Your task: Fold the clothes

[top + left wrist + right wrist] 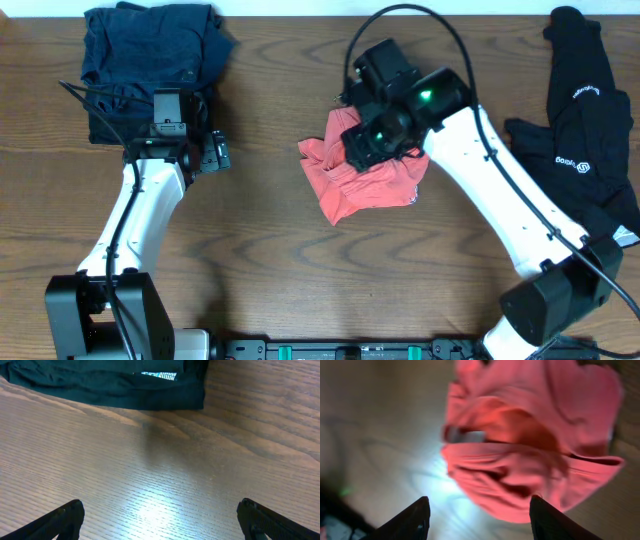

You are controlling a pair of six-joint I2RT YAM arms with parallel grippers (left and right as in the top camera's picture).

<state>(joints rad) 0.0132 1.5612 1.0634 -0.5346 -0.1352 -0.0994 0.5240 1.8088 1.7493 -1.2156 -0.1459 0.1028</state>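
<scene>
Under the wide, empty right pincer (479,506), coral T-shirt (340,192) partly hidden; left pincer (160,511) wide too.

Brown wood-grain table (270,290) with soft patches of reflected light

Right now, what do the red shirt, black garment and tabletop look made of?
Red shirt: soft matte knit, likely cotton jersey; it crumples in loose folds.
Black garment: thin fabric, faint sheen, white printed logos; possibly synthetic.
Tabletop: wood grain, veneer or laminate unclear; semi-gloss, light glare in wrist views.
</scene>
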